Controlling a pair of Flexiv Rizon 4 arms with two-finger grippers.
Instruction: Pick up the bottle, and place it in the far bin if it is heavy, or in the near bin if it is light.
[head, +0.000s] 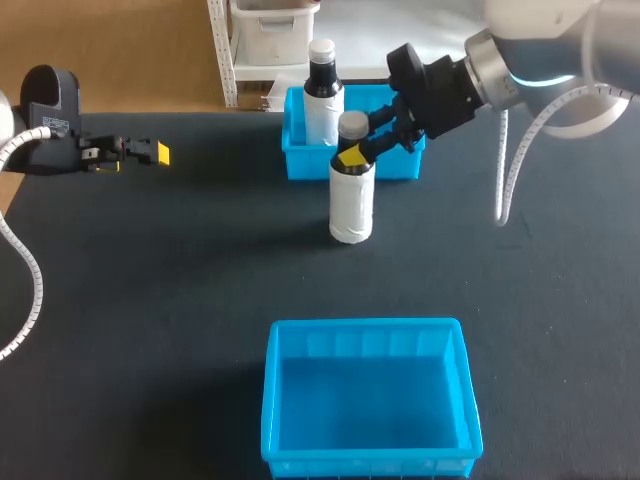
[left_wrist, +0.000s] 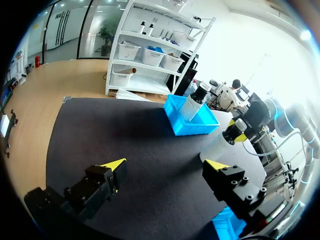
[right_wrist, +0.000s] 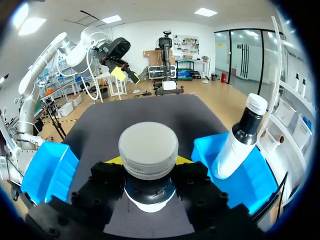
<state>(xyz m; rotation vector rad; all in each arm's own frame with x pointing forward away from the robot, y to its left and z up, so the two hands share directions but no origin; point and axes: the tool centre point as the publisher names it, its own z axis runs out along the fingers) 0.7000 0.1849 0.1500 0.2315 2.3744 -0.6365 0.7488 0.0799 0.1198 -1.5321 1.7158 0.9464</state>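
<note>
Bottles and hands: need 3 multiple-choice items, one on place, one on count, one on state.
1. Where on the table is the bottle that the right hand grips?
A) at its left edge
B) just in front of the far bin
C) inside that bin

2. How many bottles are on the table, bins included?
A) three
B) one
C) two

3. What state is the left hand in?
A) open and empty
B) shut on a bottle
C) shut on a bin rim

Answers:
1. B: it stands before the bin's front wall, with its neck between the fingers.
2. C: one is gripped, and a second bottle stands in the far bin.
3. A: its wrist view shows the yellow tips apart with nothing between them.
</note>
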